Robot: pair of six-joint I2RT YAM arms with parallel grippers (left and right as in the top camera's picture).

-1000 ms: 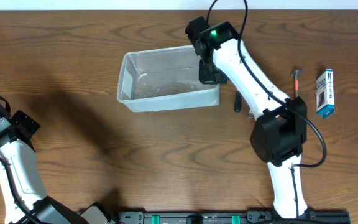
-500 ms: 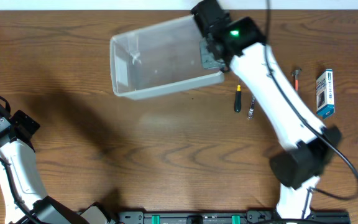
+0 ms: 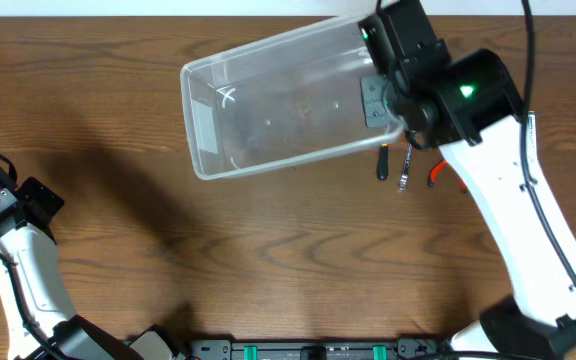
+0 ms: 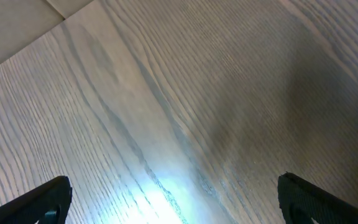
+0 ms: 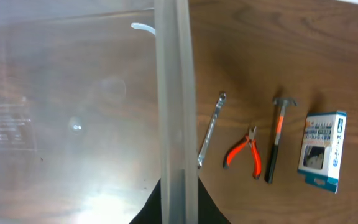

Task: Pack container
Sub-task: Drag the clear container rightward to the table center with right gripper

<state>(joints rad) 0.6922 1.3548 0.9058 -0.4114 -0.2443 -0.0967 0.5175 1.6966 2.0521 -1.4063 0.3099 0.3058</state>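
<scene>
Overhead, we note the container [image 3: 278, 100] held up off the table, near the middle from left to right, skewed so that its right end sits nearer the far edge than its left. The right gripper [image 3: 380, 100] is clamped on the short right-hand wall, one finger on each side of the rim. The right wrist view confirms it, with the clear wall running straight up from between the dark fingers [image 5: 148, 208]. Just right of the container and nearer to us on the wood lie a black-handled screwdriver [image 3: 382, 162], a slim wrench [image 5: 210, 130], orange-handled pliers [image 5: 246, 152] and a small hammer [image 5: 276, 146]. A blue-and-white box [image 5: 321, 150] lies beyond them toward the right edge. All five are apart from one another. The container's base is clear of the wood. The left gripper [image 4: 173, 199] sits by the left edge with its jaws spread wide, nothing but bare grain between the tips.
</scene>
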